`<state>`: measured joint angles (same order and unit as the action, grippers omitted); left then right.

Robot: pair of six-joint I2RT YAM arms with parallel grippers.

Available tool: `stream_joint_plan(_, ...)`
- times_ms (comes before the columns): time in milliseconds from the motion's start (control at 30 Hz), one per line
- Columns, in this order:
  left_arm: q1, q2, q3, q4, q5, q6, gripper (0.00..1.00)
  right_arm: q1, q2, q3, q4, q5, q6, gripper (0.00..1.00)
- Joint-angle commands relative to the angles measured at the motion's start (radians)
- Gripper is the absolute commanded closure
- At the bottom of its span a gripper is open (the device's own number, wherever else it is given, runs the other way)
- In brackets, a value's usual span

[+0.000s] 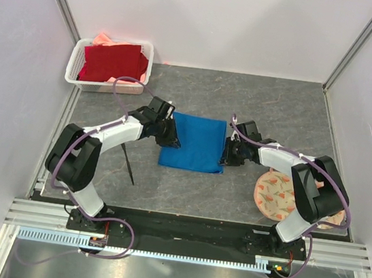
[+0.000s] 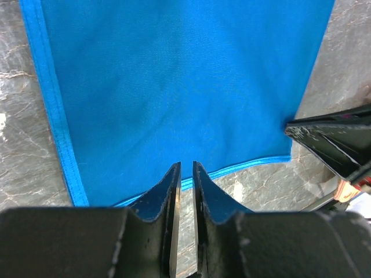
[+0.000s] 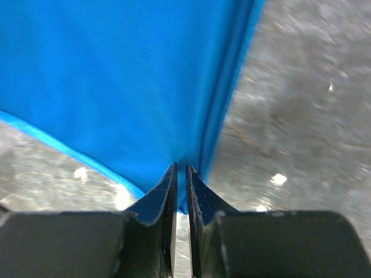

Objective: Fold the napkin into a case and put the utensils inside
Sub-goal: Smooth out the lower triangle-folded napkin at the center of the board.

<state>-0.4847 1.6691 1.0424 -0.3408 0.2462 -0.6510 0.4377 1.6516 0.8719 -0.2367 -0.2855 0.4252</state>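
1. The napkin lies spread on the grey table, between the two arms; a black utensil lies apart to its left.
2. The left gripper sits at the napkin's hem, its fingers closed to a thin slit; I cannot tell whether cloth is caught.
3. The right gripper is pinched nearly together on the opposite edge; blue shows between its fingers.

No text, label, brand or number can be read anywhere.
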Motion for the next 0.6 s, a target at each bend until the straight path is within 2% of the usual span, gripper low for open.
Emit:
stream_joint_plan(0,0.000,-0.072,-0.011,0.014,0.005,-0.001,0.78,-0.011,-0.039,-0.028,0.002,0.048,-0.023,0.83)
stream_joint_plan(233,0.018,-0.164,-0.054,-0.004,0.027,-0.002,0.74,-0.013,-0.065,-0.033,-0.033,0.078,-0.042,0.77)
stream_joint_plan(433,0.058,-0.245,-0.061,-0.032,0.061,-0.006,0.74,0.001,-0.150,-0.001,-0.145,0.236,-0.088,0.73)
stream_joint_plan(567,0.096,-0.299,-0.062,-0.044,0.061,-0.012,0.74,0.048,-0.176,0.062,-0.171,0.249,-0.094,0.65)
